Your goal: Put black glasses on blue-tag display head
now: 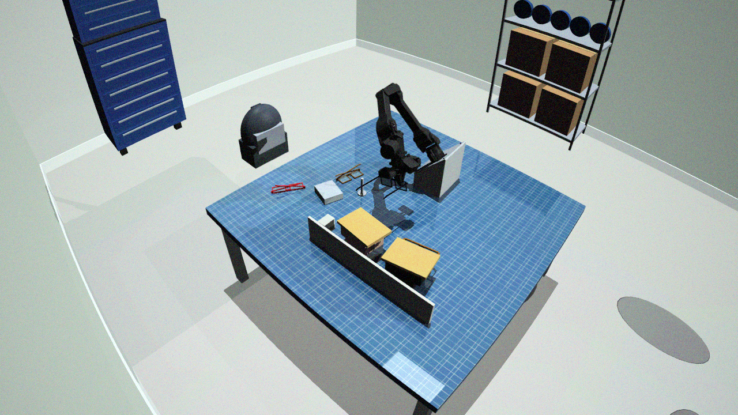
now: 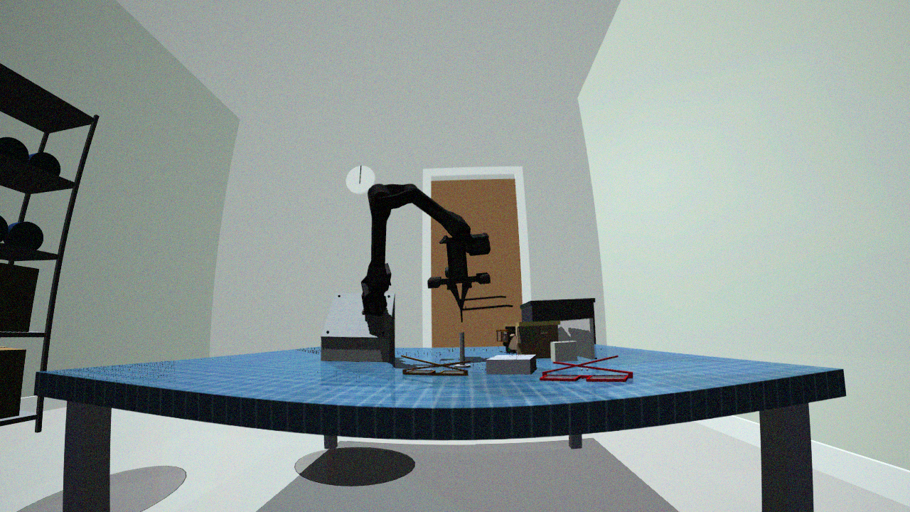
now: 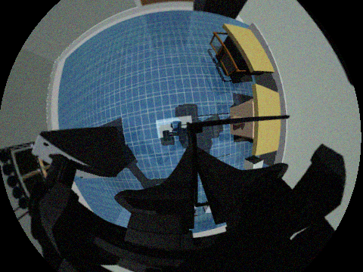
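My gripper (image 1: 388,183) (image 2: 461,304) (image 3: 192,149) points down and is shut on the black glasses (image 1: 390,191) (image 2: 487,307) (image 3: 242,120). It holds them well above the table (image 1: 490,231) (image 2: 254,388), with the temples level and pointing away from the fingers. Two display heads stand under yellow tops, one (image 1: 364,225) (image 3: 268,121) nearer the gripper and the other (image 1: 411,255) (image 3: 250,47) beside it. The glasses hang short of the nearer head and touch nothing. I cannot see a blue tag on either head.
Brown glasses (image 1: 349,174) (image 2: 436,369), red glasses (image 1: 287,187) (image 2: 585,372), a white box (image 1: 328,191) (image 2: 510,364) and a grey post (image 1: 362,184) (image 2: 461,343) are on the table. A long white board (image 1: 369,271) stands behind the heads. A slanted white panel (image 1: 443,173) (image 2: 346,321) stands by the arm's base.
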Robot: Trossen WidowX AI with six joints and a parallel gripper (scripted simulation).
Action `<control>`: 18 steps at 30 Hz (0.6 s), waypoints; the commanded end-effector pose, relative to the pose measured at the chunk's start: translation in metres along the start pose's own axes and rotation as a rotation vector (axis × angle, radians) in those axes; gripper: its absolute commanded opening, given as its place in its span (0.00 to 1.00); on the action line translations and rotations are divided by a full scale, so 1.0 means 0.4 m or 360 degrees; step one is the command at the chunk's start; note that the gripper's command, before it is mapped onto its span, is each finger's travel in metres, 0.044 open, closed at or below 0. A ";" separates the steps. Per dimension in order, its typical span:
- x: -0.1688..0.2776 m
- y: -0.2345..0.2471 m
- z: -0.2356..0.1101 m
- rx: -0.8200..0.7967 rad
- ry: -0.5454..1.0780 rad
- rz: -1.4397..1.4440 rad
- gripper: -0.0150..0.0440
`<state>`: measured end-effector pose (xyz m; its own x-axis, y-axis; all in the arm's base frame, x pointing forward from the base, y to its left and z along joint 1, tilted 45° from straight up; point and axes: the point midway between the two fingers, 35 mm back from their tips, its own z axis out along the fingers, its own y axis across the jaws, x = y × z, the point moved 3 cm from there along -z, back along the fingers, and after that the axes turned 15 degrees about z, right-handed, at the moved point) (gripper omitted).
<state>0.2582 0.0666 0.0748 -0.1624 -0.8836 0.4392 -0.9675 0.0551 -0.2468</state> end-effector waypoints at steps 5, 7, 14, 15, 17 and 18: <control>-0.056 0.011 0.033 -0.0024 0.0111 0.0049 0.25; -0.071 0.016 0.042 -0.0027 0.0141 0.0061 0.25; -0.123 0.035 0.076 -0.0022 0.0246 0.0102 0.25; -0.130 0.038 0.081 -0.0019 0.0261 0.0107 0.25; -0.144 0.045 0.091 -0.0013 0.0292 0.0118 0.25; -0.151 0.049 0.096 -0.0009 0.0307 0.0124 0.25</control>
<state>0.2576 0.0991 0.0186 -0.2560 -0.7888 0.5589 -0.9554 0.1183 -0.2707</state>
